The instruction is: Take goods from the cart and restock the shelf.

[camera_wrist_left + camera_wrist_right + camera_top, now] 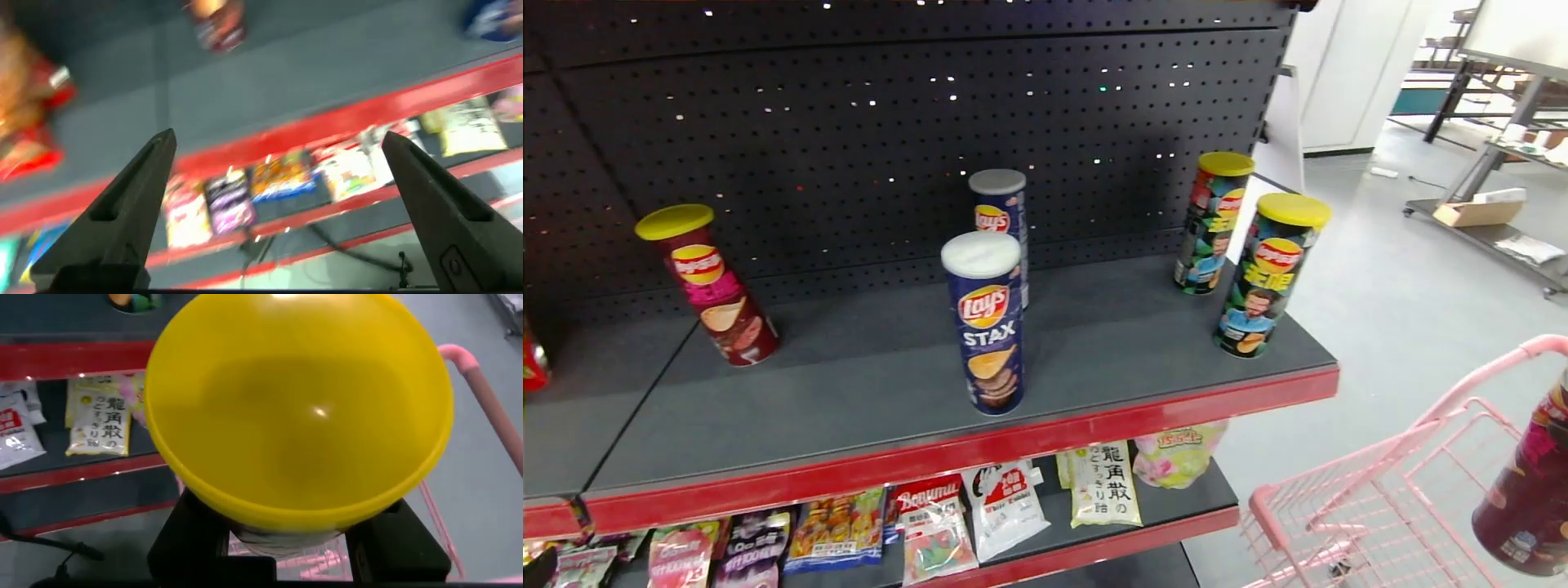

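Yellow lid (298, 408) of a maroon chip can (1523, 490) sits right under the right wrist camera. The right gripper (298, 539) is clamped on the can's body just beneath that lid, one dark finger pressed against each side. The can hangs upright in this grip over the pink cart (1347, 490), with the cart's wire rim just below and beside it. The shelf (890, 367) lies well apart from the gripper, so this can counts as picked up but not yet placed.

Restocking looks partly done. Five cans stand on the shelf: a matching maroon can (709, 286) at the end farthest from the right gripper, two blue cans (986, 322) in the middle, and two multicoloured cans (1270, 278) at the end nearest it. Wide bare stretches remain between them. How much stock remains in the cart cannot be told.

The left gripper (278, 137) holds nothing and touches nothing, its fingers spread wide apart. It hangs in front of the shelf's red front edge (327, 122), with rows of snack bags (278, 180) on the lower tier between its fingers.
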Motion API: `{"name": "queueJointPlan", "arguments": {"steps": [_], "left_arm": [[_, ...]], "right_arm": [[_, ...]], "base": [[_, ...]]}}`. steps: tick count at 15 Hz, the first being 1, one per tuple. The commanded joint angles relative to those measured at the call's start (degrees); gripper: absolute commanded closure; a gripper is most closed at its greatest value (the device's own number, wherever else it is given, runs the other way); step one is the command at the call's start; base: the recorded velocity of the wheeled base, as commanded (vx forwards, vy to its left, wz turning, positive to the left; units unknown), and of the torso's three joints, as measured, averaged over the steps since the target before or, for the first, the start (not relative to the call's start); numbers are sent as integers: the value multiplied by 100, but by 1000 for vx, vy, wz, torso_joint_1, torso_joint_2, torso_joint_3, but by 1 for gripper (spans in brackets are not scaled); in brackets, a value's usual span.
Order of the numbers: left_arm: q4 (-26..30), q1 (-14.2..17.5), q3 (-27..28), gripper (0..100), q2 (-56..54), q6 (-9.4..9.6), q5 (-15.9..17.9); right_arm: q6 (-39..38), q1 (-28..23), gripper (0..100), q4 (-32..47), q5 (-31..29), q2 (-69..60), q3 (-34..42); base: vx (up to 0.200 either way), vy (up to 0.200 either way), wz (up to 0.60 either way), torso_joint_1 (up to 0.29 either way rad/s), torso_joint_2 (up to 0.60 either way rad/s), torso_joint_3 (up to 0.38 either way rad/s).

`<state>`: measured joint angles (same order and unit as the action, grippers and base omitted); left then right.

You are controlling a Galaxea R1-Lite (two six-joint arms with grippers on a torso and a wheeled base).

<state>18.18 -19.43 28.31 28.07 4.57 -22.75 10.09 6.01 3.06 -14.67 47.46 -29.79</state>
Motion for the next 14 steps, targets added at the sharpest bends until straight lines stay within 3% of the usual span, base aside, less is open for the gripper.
{"name": "queueJointPlan", "arguments": {"steps": [1, 3, 7, 9, 14], "left_arm": [[2, 1, -9, 0, -13, 0, -10], [11, 1, -36, 0, -92, 17, -10], [11, 1, -88, 0, -162, 61, -19], [2, 1, -88, 0, -206, 193, -19], [11, 10, -88, 0, -250, 246, -28]], "right_arm": [[1, -3, 100, -7, -1, -26, 9], [1, 5, 100, -7, -1, -158, 17], [10, 5, 100, 28, -10, -501, 246], [1, 5, 100, 46, -10, -536, 272], [10, -3, 100, 46, -10, -676, 281]], "base": [[0, 0, 0, 0, 0, 0], [0, 0, 0, 0, 0, 0], [-150, 0, 0, 3, 2, 1], [0, 0, 0, 0, 0, 0], [0, 200, 0, 5, -2, 0]]}}
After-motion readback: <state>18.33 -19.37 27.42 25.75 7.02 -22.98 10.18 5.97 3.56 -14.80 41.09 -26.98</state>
